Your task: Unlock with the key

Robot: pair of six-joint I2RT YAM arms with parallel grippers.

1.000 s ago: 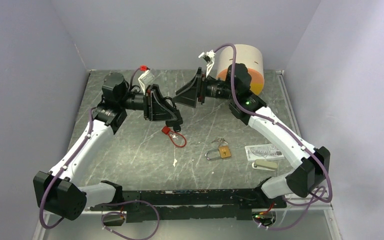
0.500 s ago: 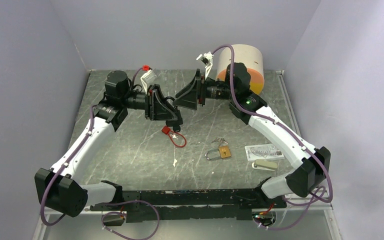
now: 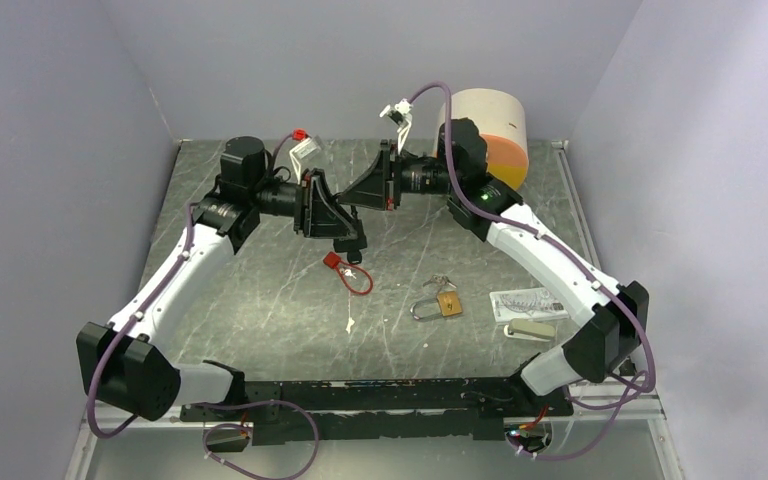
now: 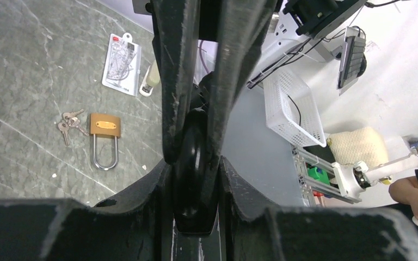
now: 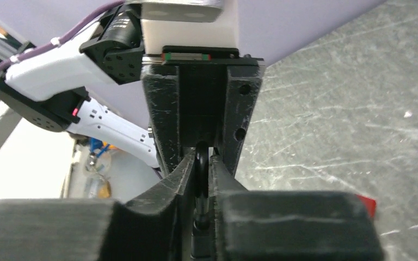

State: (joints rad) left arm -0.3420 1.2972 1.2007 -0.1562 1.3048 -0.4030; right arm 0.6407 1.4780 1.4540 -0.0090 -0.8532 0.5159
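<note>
A brass padlock (image 3: 447, 304) lies flat on the table with a bunch of keys (image 3: 434, 283) touching its top; the left wrist view also shows the padlock (image 4: 104, 126) and the keys (image 4: 67, 122). Above the table's middle my two grippers meet tip to tip. My left gripper (image 3: 348, 208) is shut on a small glossy black object (image 4: 195, 163). My right gripper (image 3: 356, 196) is shut on a thin black loop (image 5: 202, 163) of that same object. What the object is stays hidden between the fingers.
A red cord loop with a red tag (image 3: 352, 275) lies below the grippers. A printed card (image 3: 527, 300) and a pale stick (image 3: 528, 329) lie at the right. A white and orange cylinder (image 3: 495, 130) stands at the back right. Walls enclose three sides.
My right gripper has moved slightly left beside the left gripper and closed on the black object. The left arm has shifted slightly right, its grip unchanged.
</note>
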